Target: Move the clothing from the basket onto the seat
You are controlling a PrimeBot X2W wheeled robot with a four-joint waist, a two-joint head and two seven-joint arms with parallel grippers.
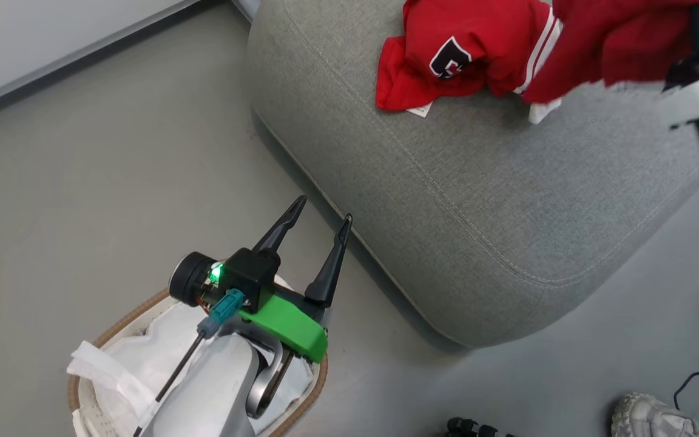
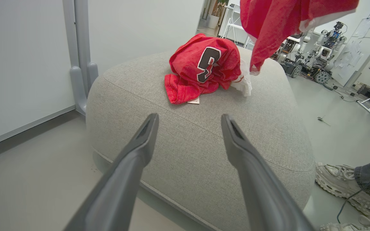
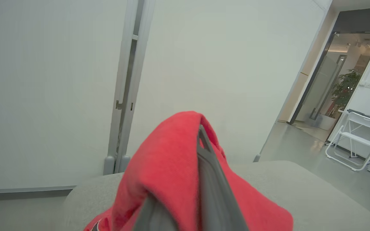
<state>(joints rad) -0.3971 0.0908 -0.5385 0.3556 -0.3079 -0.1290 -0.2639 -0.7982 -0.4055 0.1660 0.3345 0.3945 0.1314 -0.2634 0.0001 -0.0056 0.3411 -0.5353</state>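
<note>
One red jersey (image 1: 446,54) with a black-and-white logo lies crumpled on the far part of the grey seat (image 1: 446,212); it is also in the left wrist view (image 2: 204,67). A second red jersey (image 1: 616,42) hangs above the seat (image 2: 188,160), draped over my right gripper (image 3: 201,131), which is shut on it. The hanging jersey (image 2: 278,22) dangles beside the lying one. My left gripper (image 1: 323,212) is open and holds nothing, above the basket (image 1: 125,318) and pointing at the seat's edge. White liner (image 1: 143,358) shows inside the basket.
A person's pale shoes (image 1: 653,419) stand on the floor right of the seat, with a dark cable beside them. A white wall panel with a grey post (image 2: 79,64) runs behind the seat. Other robots (image 2: 320,54) and a white folding chair (image 3: 355,141) stand farther off.
</note>
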